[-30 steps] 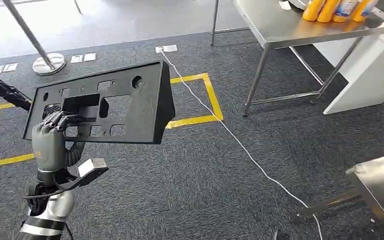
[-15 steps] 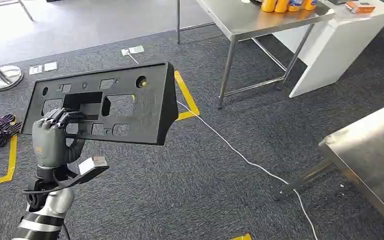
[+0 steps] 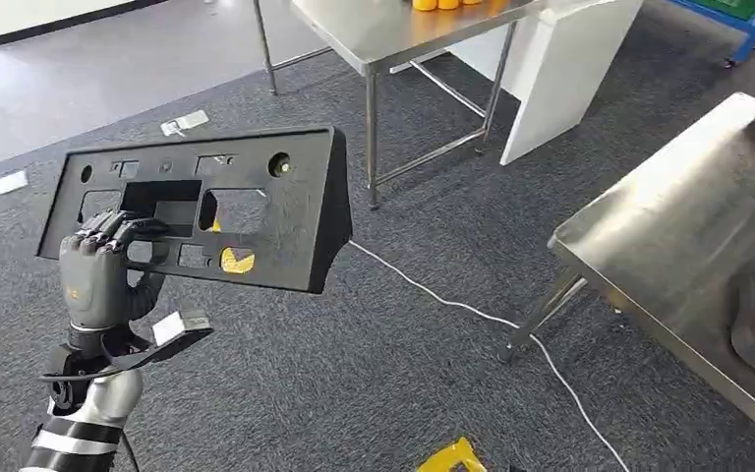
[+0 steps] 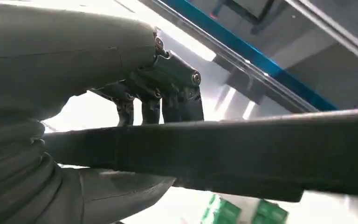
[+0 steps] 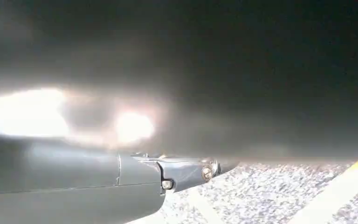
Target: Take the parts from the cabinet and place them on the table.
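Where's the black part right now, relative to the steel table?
In the head view the black part is held up by the left hand on the left side, above the carpet. The near steel table is off to the right, not under it.

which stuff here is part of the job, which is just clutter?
Job: black plastic part, held by left robot hand; steel table on the right.
Clutter: far steel table, white cable, yellow floor tape.

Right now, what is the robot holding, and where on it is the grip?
The left hand grips the black plastic panel at its left end, fingers hooked through a cutout. The right hand seems to hold a large dark part too.
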Robot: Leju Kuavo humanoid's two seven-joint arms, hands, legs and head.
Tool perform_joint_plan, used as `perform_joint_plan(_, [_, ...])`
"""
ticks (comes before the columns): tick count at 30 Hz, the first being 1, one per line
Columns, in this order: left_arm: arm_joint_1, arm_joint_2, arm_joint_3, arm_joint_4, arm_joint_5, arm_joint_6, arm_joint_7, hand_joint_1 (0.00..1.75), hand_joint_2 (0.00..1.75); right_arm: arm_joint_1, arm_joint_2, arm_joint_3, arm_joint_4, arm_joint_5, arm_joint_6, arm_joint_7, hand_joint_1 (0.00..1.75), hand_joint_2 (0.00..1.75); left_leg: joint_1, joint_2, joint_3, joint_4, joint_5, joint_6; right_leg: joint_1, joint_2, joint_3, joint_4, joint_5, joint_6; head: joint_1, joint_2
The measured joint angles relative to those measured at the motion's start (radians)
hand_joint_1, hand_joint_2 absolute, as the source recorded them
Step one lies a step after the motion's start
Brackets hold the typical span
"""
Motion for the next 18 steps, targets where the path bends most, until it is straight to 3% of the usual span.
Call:
perform_joint_plan(1, [-0.001,0.001,0.000,0.000,0.000,0.000,0.000,1.75,1.75,0.000,0.001,0.000,0.000,0.000,0.000,0.000,0.00,0.00,0.007,-0.013,0.048,-0.097,0.051,-0.004,-0.003,0.015,0.003,0.002,0.000,0.001,0.000,0.000])
perform_joint_plan(2, [-0.001,0.001,0.000,0.000,0.000,0.000,0.000,1.75,1.75,-0.001,0.001,0.000,0.000,0.000,0.000,0.000,0.00,0.00,0.019,-0.058,0.084,-0.175,0.078,-0.011,-0.003,0.028,0.001,0.007,-0.004,0.008,0.000,0.000])
perform_joint_plan(3, [-0.001,0.001,-0.001,0.002,0.000,0.000,0.000,1.75,1.75,-0.004,-0.001,0.000,0.000,0.000,0.000,0.000,0.00,0.00,0.021,-0.104,0.095,-0.199,0.059,-0.017,0.005,0.039,-0.011,0.015,-0.005,0.016,-0.002,0.000])
perform_joint_plan(6, [-0.004,0.002,-0.001,0.002,0.000,-0.001,0.000,1.75,1.75,0.003,-0.001,0.000,0.000,0.000,0.003,-0.001,0.00,0.00,0.007,-0.069,0.093,-0.195,0.066,0.008,-0.008,0.073,-0.027,0.001,0.012,0.042,-0.002,0.000])
perform_joint_plan(7, [-0.006,0.001,-0.002,0.001,0.000,-0.001,0.000,1.75,1.75,0.006,-0.001,0.000,0.001,0.000,0.005,-0.001,0.00,0.00,0.012,-0.054,0.093,-0.203,0.073,0.018,-0.003,0.087,-0.036,0.001,0.016,0.050,-0.001,0.000])
perform_joint_plan(9, [-0.008,0.000,-0.001,-0.004,0.000,-0.001,0.000,1.75,1.75,0.007,-0.001,0.001,0.002,0.003,0.008,-0.001,0.00,0.00,0.011,-0.028,0.095,-0.208,0.078,0.034,0.004,-0.014,-0.073,0.066,-0.021,0.042,0.006,0.000])
perform_joint_plan(10, [-0.008,0.001,0.000,-0.004,0.000,0.000,0.000,1.75,1.75,0.005,0.001,0.001,0.002,0.003,0.011,-0.001,0.00,0.00,0.005,-0.013,0.094,-0.208,0.078,0.037,0.005,-0.044,-0.112,0.147,-0.056,0.036,0.010,0.000])
perform_joint_plan(12, [-0.007,0.001,0.000,-0.004,-0.012,0.001,0.000,1.75,1.75,0.002,0.003,0.003,0.002,0.003,0.014,0.001,0.00,0.00,-0.003,0.017,0.093,-0.208,0.075,0.041,0.004,-0.062,-0.190,0.307,-0.112,0.029,0.009,0.000])
perform_joint_plan(13, [-0.007,0.001,-0.001,-0.004,-0.018,0.001,0.000,1.75,1.75,0.003,0.005,0.005,0.002,0.004,0.015,0.001,0.00,0.00,-0.005,0.031,0.093,-0.208,0.074,0.042,0.004,-0.063,-0.206,0.341,-0.117,0.033,0.009,0.000])
perform_joint_plan(14, [-0.007,0.001,-0.002,-0.004,-0.023,0.002,0.000,1.75,1.75,0.003,0.005,0.007,0.002,0.004,0.016,0.001,0.00,0.00,-0.006,0.043,0.093,-0.208,0.074,0.043,0.004,-0.063,-0.195,0.319,-0.105,0.038,0.009,0.000])
perform_joint_plan(15, [-0.007,0.001,-0.002,-0.004,-0.024,0.002,0.000,1.75,1.75,0.003,0.005,0.008,0.002,0.004,0.017,0.000,0.00,0.00,-0.008,0.055,0.094,-0.208,0.074,0.043,0.005,-0.065,-0.155,0.250,-0.078,0.045,0.010,0.000])
perform_joint_plan(16, [-0.009,0.001,-0.003,-0.004,-0.024,0.000,0.000,1.75,1.75,0.003,0.005,0.009,0.002,0.005,0.019,0.000,0.00,0.00,-0.009,0.067,0.095,-0.208,0.072,0.042,0.007,-0.079,-0.094,0.141,-0.043,0.050,0.009,0.000])
perform_joint_plan(17, [-0.012,0.001,-0.004,-0.004,-0.021,-0.007,0.000,1.75,1.75,0.001,0.003,0.009,0.002,0.005,0.023,-0.001,0.00,0.00,-0.010,0.076,0.098,-0.208,0.071,0.041,0.013,-0.119,-0.035,0.041,-0.017,0.047,0.010,0.000])
perform_joint_plan(18, [-0.013,0.002,-0.006,-0.004,-0.017,-0.016,0.000,1.75,1.75,-0.002,0.003,0.010,0.002,0.005,0.025,0.000,0.00,0.00,-0.017,0.084,0.098,-0.207,0.068,0.036,0.022,-0.157,-0.020,0.013,-0.014,0.037,0.008,0.000])
